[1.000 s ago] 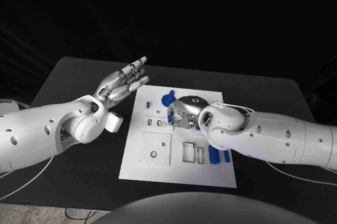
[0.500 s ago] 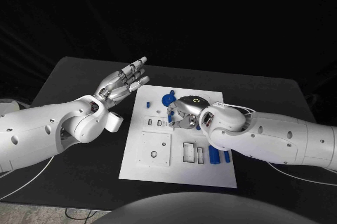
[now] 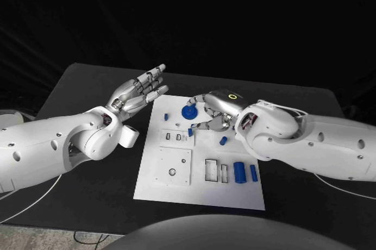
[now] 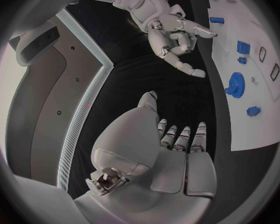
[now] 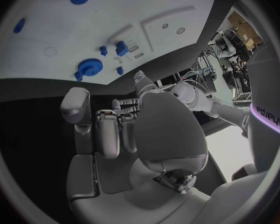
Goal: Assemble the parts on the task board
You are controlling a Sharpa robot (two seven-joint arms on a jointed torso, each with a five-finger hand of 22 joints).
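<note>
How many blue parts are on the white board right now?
At least 8: a gear, small peg and another small piece at the far end, three small pieces by the right hand, two cylinders nearer. The hand may hide more.

In the head view the right hand (image 3: 213,113) and its forearm cover the upper right part of the task board (image 3: 157,185), so whatever lies beneath them is hidden. The blue gear (image 3: 189,111) is partly screened by that hand's fingers (image 3: 196,100), and whether they touch it cannot be told. The small blue piece (image 3: 166,117) near the board's left edge is too small to tell its shape. The bench (image 3: 78,87) is cut off at the bottom edge.
</note>
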